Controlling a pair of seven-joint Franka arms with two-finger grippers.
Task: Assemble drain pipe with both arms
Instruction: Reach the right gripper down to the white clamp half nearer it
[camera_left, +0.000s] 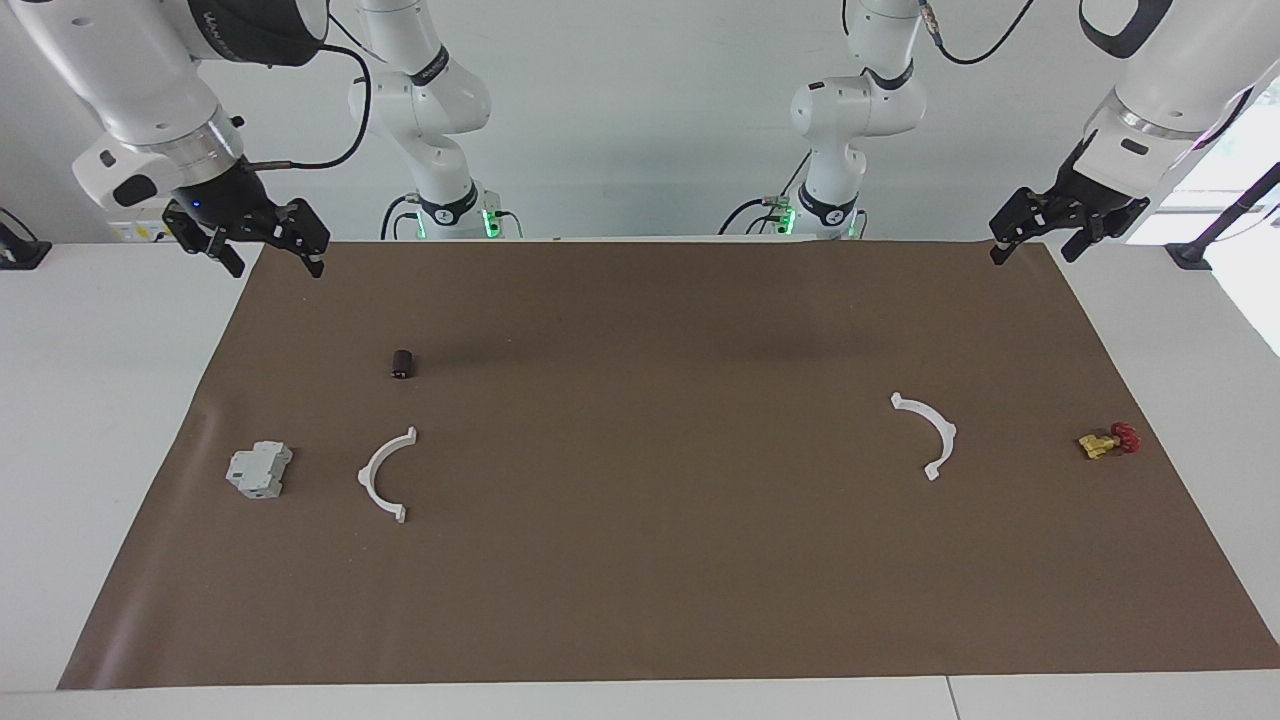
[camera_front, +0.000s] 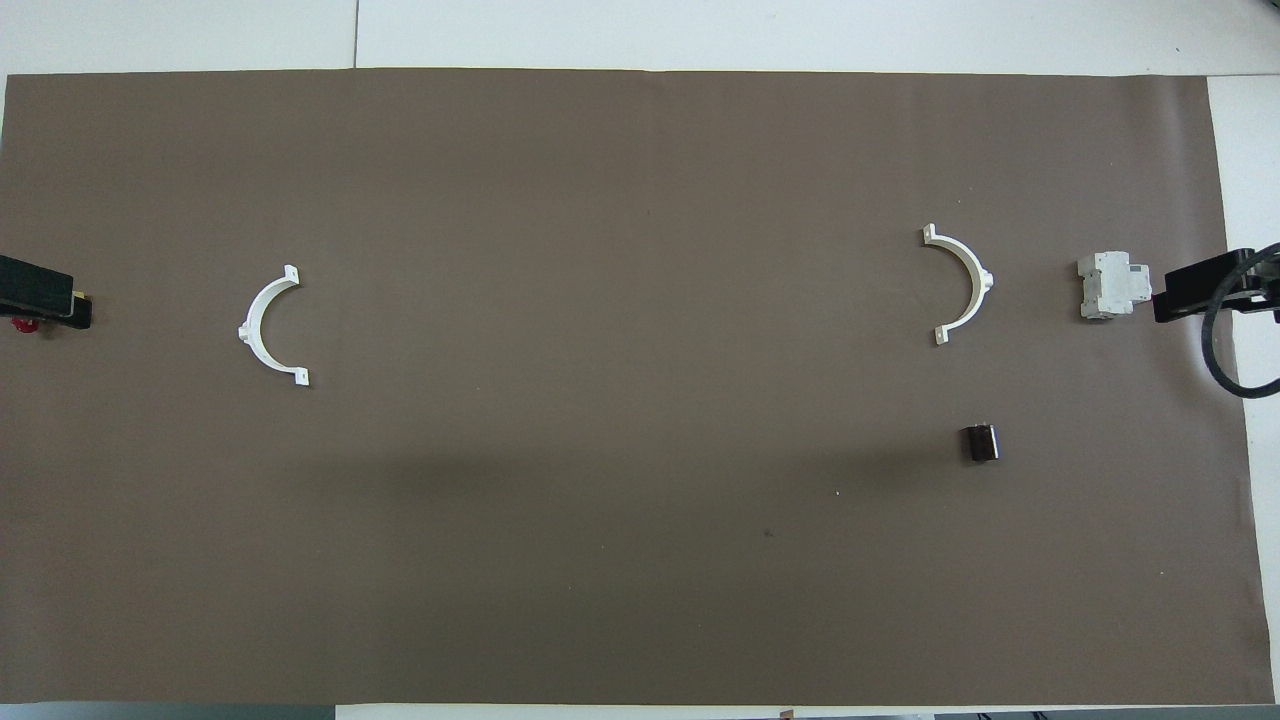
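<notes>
Drain pipe, two halves, unjoined; both arms waiting.

The half-rings lie well apart on the brown surface (camera_left: 640, 600): one arc (camera_left: 386, 476) toward the right hand (camera_left: 268, 245), one arc (camera_left: 927, 432) toward the left hand (camera_left: 1040, 235). Both hands are raised, open and empty. The overhead view hides the valve (camera_left: 1108, 441) under the left hand; the facing view shows it clear.

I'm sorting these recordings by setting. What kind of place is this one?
Most likely a robotics lab bench, not a home or factory: two white arms with the left gripper and right gripper raised over a brown mat that holds a few scattered parts, such as a grey block.
</notes>
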